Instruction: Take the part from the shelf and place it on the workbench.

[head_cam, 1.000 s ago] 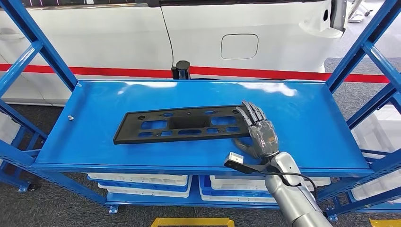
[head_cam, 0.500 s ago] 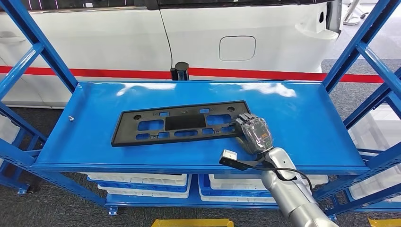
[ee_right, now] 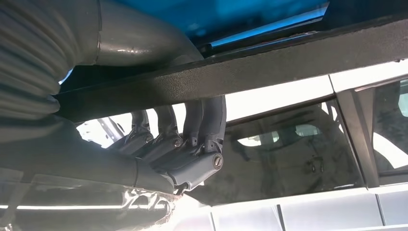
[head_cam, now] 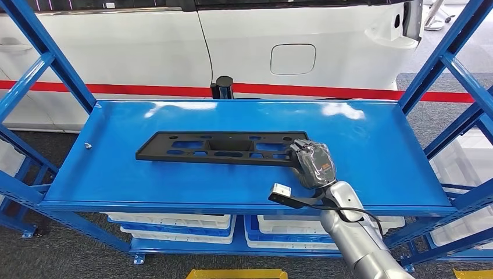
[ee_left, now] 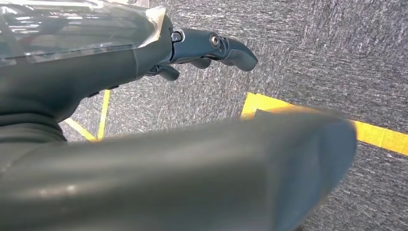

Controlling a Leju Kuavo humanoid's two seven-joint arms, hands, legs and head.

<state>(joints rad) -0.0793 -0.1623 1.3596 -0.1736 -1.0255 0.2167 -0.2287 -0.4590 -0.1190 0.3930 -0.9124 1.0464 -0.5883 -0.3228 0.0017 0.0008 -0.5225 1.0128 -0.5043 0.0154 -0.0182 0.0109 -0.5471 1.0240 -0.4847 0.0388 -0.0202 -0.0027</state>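
Flat black perforated part (head_cam: pixel 215 147), tilted

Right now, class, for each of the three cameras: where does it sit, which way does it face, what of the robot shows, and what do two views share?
Head view: high on the body, looking forward and down at the blue shelf; right hand grips the black part.
Left wrist view: behind the left hand, facing grey floor with yellow lines.
Right wrist view: behind the right hand, facing the white car.
Shared: head and right wrist views both show the part and car.
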